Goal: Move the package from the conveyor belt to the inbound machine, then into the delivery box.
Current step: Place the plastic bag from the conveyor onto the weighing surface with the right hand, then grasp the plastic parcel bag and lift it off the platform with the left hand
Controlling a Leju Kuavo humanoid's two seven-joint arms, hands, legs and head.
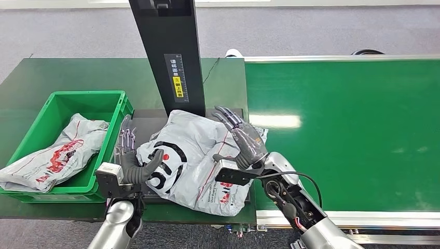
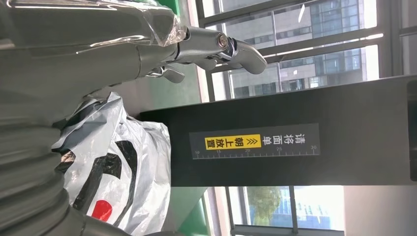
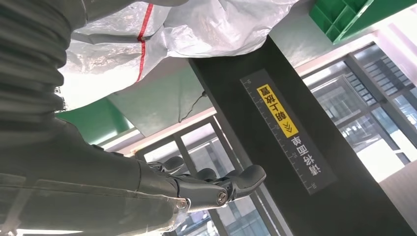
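Both robot hands [image 1: 136,163] [image 1: 243,141] spread, flanking package [image 1: 194,155] on inbound machine [image 1: 167,49].

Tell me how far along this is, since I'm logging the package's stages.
Done: the package is off the conveyor belt and lies on the inbound machine platform. In hand: the left hand and right hand flank it, fingers spread, neither gripping. Left: moving it into the green delivery box, which holds another bag.

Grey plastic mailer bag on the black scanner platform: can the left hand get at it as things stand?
Probably yes. The left hand is open right beside the grey plastic mailer bag, its thumb against the bag's near edge, with nothing between them.
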